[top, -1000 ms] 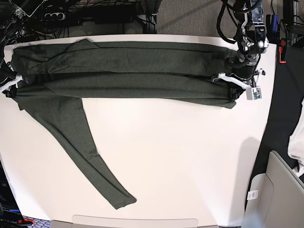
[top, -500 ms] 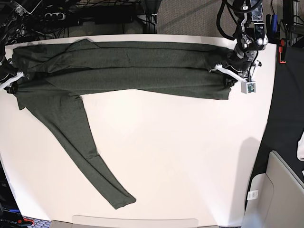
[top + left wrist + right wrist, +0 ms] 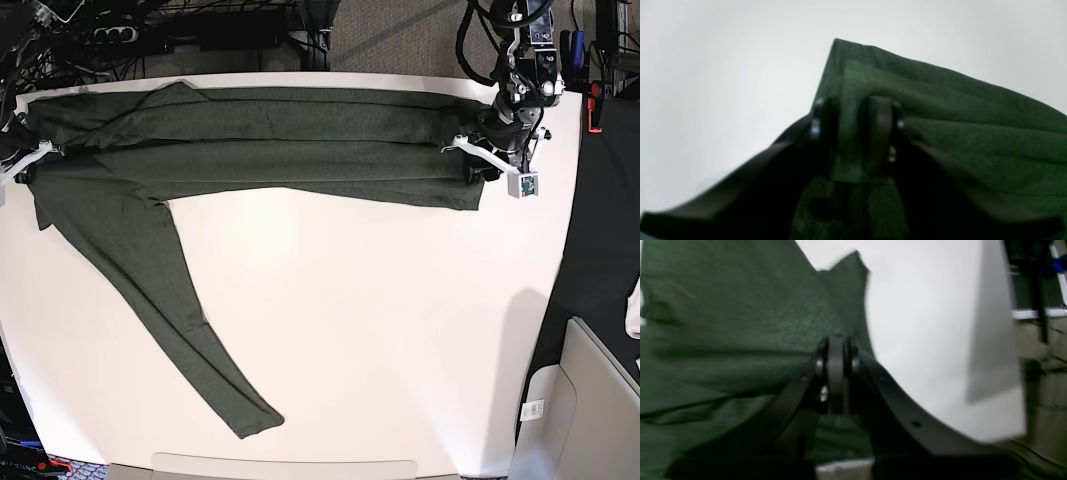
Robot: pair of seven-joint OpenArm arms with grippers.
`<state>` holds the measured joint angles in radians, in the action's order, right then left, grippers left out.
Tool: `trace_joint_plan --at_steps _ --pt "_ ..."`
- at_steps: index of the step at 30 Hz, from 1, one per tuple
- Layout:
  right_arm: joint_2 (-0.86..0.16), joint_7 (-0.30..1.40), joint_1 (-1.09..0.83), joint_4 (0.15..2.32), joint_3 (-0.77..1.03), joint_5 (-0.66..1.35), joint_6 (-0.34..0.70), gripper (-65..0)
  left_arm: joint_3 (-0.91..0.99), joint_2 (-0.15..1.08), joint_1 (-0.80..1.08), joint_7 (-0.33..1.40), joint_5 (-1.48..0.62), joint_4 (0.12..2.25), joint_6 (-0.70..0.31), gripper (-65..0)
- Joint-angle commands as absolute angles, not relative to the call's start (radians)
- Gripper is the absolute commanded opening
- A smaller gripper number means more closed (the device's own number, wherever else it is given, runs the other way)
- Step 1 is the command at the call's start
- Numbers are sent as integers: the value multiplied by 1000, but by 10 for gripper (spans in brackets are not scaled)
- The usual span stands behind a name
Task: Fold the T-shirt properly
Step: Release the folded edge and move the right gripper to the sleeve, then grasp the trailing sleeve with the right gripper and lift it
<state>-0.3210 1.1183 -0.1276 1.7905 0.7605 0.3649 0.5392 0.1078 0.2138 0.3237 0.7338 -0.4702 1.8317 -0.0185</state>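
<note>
Stretching across the far side of the white tabletop (image 3: 400,330), dark olive-green long-sleeved knit T-shirt (image 3: 280,150), left gripper (image 3: 855,130) parted around its folded corner, cloth between the fingers, right gripper (image 3: 836,368) pinched shut at the opposite end, one sleeve trailing away diagonally.

Left gripper (image 3: 853,133) parted (slightly), right gripper (image 3: 836,373) pinched closed.

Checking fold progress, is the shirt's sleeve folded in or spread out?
Spread out: one sleeve of the shirt trails diagonally across the table.
</note>
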Motion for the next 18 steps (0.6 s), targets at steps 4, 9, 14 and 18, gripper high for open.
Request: trace_joint_plan --at_steps 4,9,14,18 --pt "-338 1102 -119 1808 766 314 535 -501 117 223 318 717 -469 1860 -19 -443" --pt "-337 1095 -114 1827 789 315 535 -422 117 223 318 717 -469 1876 -18 -442" --pt "-283 1095 -35 1879 805 309 535 -422 119 225 295 717 -469 1876 -18 -423" --pt "-278 1095 74 1844 768 303 533 -421 119 223 291 717 -469 1876 -18 -348"
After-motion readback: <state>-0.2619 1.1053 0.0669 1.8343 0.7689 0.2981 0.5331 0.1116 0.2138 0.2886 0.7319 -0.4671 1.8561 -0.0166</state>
